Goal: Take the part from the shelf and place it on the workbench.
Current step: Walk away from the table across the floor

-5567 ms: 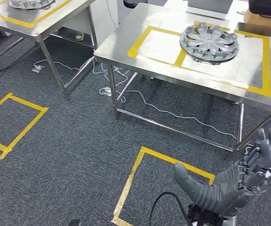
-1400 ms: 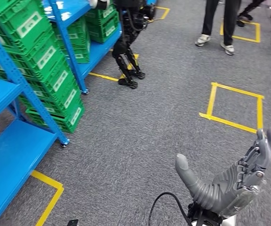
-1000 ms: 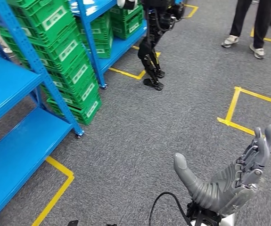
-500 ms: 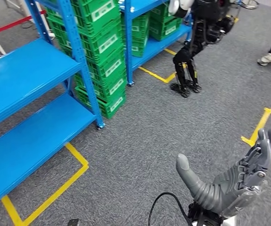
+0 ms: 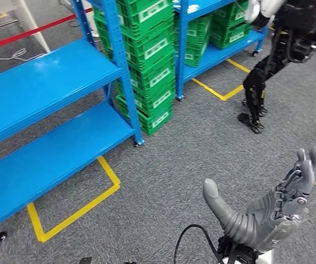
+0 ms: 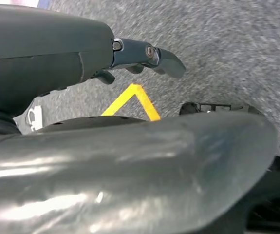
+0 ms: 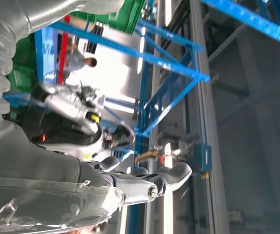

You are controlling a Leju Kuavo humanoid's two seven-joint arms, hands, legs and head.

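Shelf [image 5: 44, 82] lies lengthwise from near left toward far right.

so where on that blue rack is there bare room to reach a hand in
The two blue shelves left of the upright are bare. Right of it, stacked green crates crowd the bay. The right hand holds nothing.

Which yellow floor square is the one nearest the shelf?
Start at the blue shelf on the left. Yellow tape outlines a square on the grey carpet, running under its lowest board. Unlike the tape by the green crates, it lies left of the right hand.
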